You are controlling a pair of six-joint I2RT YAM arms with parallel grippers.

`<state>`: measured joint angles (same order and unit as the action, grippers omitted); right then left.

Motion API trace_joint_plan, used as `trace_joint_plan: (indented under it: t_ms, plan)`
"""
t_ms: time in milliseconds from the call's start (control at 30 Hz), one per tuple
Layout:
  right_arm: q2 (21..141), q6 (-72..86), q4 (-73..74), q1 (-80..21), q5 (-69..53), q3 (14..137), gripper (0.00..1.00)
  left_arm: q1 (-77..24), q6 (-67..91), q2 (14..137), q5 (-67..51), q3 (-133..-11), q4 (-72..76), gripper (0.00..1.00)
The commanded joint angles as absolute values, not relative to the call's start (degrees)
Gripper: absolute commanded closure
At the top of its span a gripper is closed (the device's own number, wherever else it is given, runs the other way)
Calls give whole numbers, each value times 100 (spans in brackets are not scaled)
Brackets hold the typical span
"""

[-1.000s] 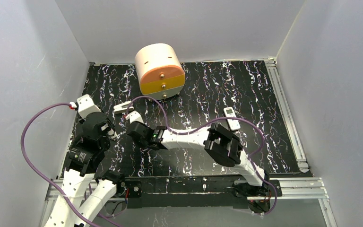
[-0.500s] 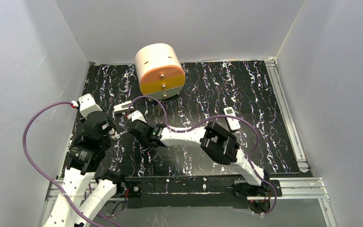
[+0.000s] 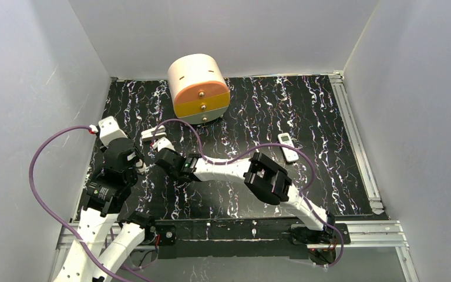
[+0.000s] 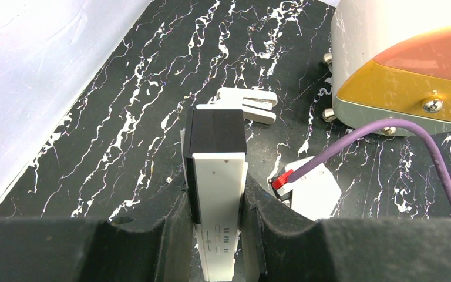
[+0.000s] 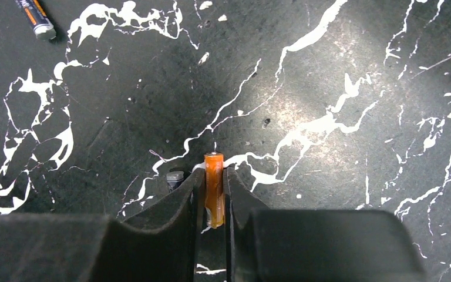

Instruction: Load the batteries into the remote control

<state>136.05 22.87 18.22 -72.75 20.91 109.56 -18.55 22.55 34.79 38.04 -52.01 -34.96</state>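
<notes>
The right gripper has its matte black fingers pressed together on a slim coppery-orange battery. This smooth little cylinder lies lengthwise in the slot with its capped end poking past the tips, over the table, a black stone-look sheet veined in white. A second battery, dark with an orange band and a grey tip, lies flat on that surface; where it sits from the drawer box cannot be told. The right arm stretches far leftward from its base, elbow lifted and forearm almost level, with its wrist tipped down at a spot left of the drawer box (a cream drum with orange and yellow fronts) and nearer the arms. The left gripper is clamped on a white bar — flat-sided hard plastic with a glossy black far end — aimed toward the drawer box, its arm folded close over its base. A small white wedge piece lies between bar and box. A device with a small screen, white with rounded ends, lies well apart to the right of the drawer box.
</notes>
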Motion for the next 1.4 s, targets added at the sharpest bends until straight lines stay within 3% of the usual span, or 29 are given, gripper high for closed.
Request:
trace_joint_plan:
  t_ms: [0, 233, 400, 800, 1067, 1367]
  plan:
    - [13737, 2221, 2259, -7251, 2287, 11092, 79, -1849, 2228, 3462, 3864, -5169, -3428, 100]
    - [13383, 2215, 2275, -7248, 2793, 10908, 85, -1850, 2244, 3517, 3639, -5137, -3353, 100]
    - [12729, 2510, 2205, -7145, 3086, 10321, 85, -1846, 2202, 3671, 2835, -5119, -3224, 100]
    - [9140, 3754, 597, -6089, 2993, 6717, 84, -1845, 2302, 4038, -1084, -4196, -714, 100]
    - [7427, 3779, 354, -5656, 2850, 6060, 84, -1843, 3000, 5206, -3421, -4490, 804, 100]
    - [6174, 3369, -398, -5659, 2509, 5887, 82, -1810, 4694, 6203, -4449, -5107, 2081, 100]
